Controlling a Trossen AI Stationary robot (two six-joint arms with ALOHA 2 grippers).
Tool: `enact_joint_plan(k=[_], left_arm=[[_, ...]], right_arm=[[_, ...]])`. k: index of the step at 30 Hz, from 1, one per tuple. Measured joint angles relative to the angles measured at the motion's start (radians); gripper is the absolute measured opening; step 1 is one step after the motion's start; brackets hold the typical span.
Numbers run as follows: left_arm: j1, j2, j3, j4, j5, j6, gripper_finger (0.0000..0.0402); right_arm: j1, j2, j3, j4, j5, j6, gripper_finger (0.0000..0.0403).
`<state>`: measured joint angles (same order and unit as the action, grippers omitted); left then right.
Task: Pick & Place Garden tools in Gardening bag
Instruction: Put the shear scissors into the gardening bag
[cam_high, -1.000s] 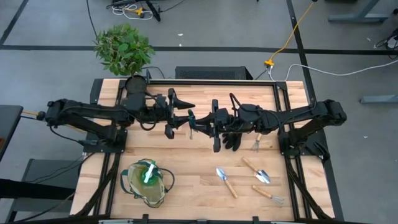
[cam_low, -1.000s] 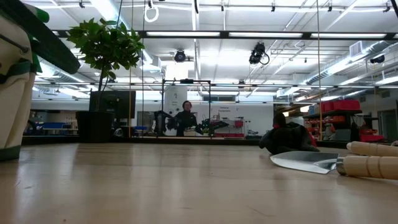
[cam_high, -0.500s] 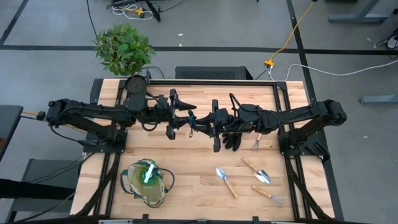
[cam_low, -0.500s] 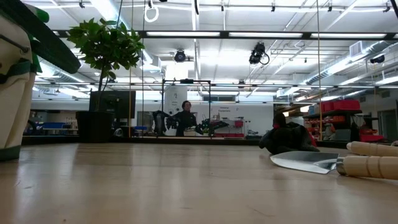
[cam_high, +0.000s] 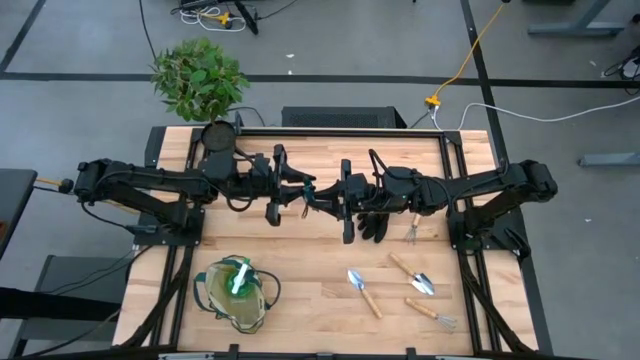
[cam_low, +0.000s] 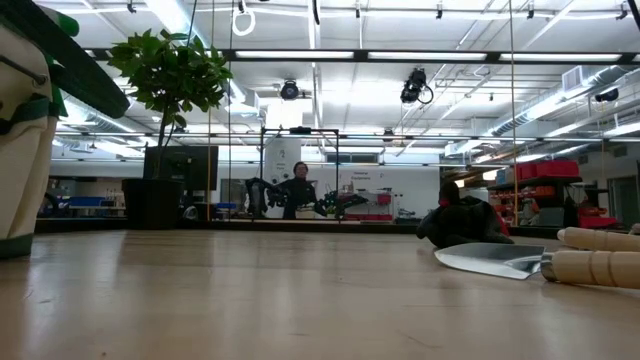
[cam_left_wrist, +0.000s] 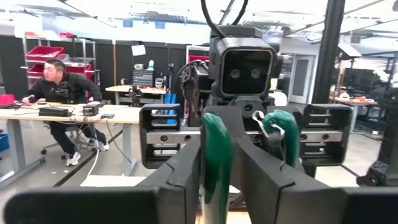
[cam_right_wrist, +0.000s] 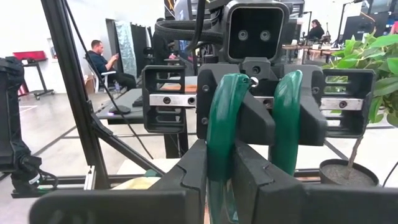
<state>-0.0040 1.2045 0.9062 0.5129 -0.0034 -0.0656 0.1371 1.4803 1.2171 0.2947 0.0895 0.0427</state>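
Because the green-handled pruning shears (cam_high: 310, 192) hang in mid-air at the centre of the frame, caught between both hands, the coming move turns on which arm carries them off. The left hand (cam_high: 290, 190) is closing on one green handle loop, which shows between its dark fingers in the left wrist view. The right hand (cam_high: 335, 197) faces it and looks clamped on a handle loop, judging by the right wrist view. The shears' long axis runs across the line of the two arms.

The round beige canvas gardening bag with green trim (cam_high: 207, 285) sits on the wooden table (cam_high: 300, 260) at lower left, with something green and white already inside. It lies below and left of the shears, so the left arm is the nearer one. The right hand would probably need to let go first.

The wooden-handled trowels (cam_high: 362, 290) and the black glove (cam_high: 372, 222) lie right of centre.
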Motion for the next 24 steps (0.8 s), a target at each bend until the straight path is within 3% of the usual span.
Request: enact_joint_plan(k=[9,24], left_arm=[[0.000,0.000,0.000,-0.002,0.006,0.004,0.0055],[0.000,0.000,0.000,-0.002,0.021,0.003,0.0054]], right_arm=[[0.000,0.000,0.000,0.000,0.001,0.002,0.0045],[0.000,0.000,0.000,0.000,0.000,0.001,0.0049]])
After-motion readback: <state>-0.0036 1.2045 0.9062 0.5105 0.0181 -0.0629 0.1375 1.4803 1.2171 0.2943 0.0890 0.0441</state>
